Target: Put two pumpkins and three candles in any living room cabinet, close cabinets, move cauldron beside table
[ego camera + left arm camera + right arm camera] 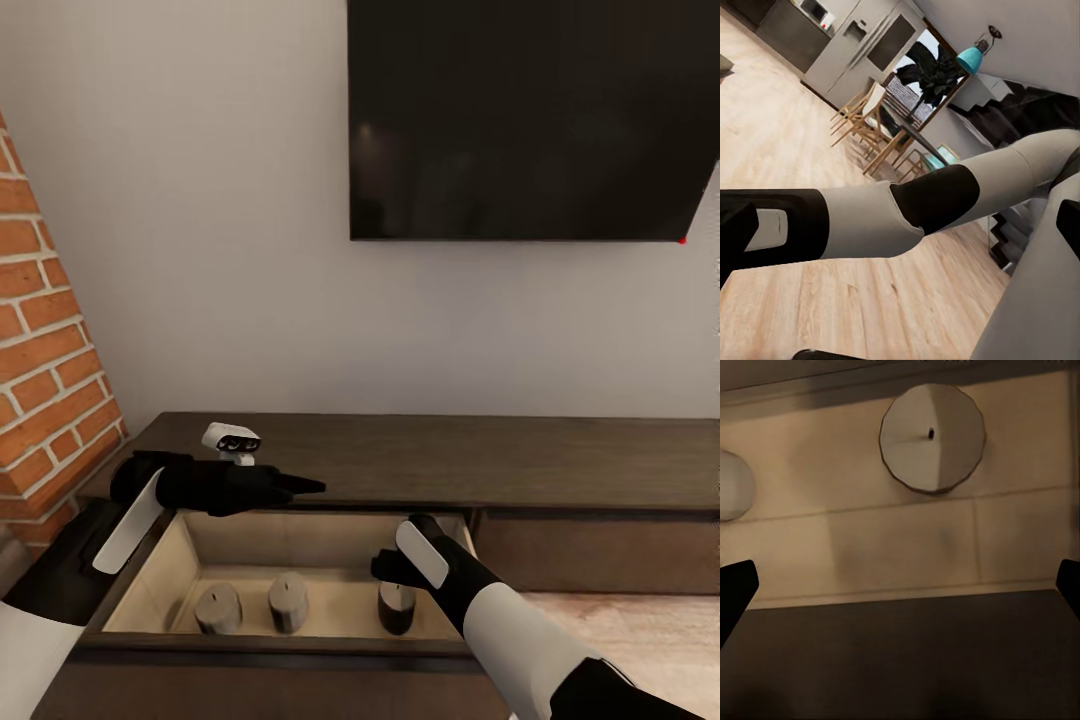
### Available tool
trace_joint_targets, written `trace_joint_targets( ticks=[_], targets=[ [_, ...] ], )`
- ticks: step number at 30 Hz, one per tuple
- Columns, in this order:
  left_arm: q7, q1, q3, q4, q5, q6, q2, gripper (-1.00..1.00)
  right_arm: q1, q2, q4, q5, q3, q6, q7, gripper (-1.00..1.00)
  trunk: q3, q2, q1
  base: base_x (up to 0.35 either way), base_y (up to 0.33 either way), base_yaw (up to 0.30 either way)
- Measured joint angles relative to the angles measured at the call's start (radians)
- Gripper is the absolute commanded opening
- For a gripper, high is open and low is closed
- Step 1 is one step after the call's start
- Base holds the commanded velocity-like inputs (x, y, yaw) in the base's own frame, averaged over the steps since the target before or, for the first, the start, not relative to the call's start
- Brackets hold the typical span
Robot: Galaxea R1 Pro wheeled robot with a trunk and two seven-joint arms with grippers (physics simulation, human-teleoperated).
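Observation:
The long dark brown cabinet stands under the TV, its left drawer pulled open. Three cream candles stand upright inside it: one, a second and a third in shadow. My right gripper hovers just above the third candle, open, with nothing between its fingers. The right wrist view looks down past the wide-apart fingertips at a candle with its dark wick dot and the edge of another. My left gripper lies above the drawer's back edge, fingers wide apart. Pumpkins, cauldron and table are out of view.
A black TV hangs on the wall above the cabinet. A brick wall rises at the left. A closed drawer front and wood floor lie to the right. Behind me, the left wrist view shows a dining table with chairs.

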Motion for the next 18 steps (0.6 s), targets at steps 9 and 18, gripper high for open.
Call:
trace_joint_targets(
  ticks=[9,18],
  targets=[
    [0.000,0.000,0.000,-0.002,-0.001,0.000,0.000,1.00,0.000,0.000,0.000,0.000,0.000,-0.006,0.001,1.00,0.034,0.009,-0.007,-0.178,0.001,0.000],
    [0.000,0.000,0.000,-0.004,-0.001,0.000,0.000,1.00,0.000,-0.001,0.000,0.000,0.000,-0.008,0.003,1.00,0.062,0.072,-0.042,-0.023,0.000,0.000]
  ],
)
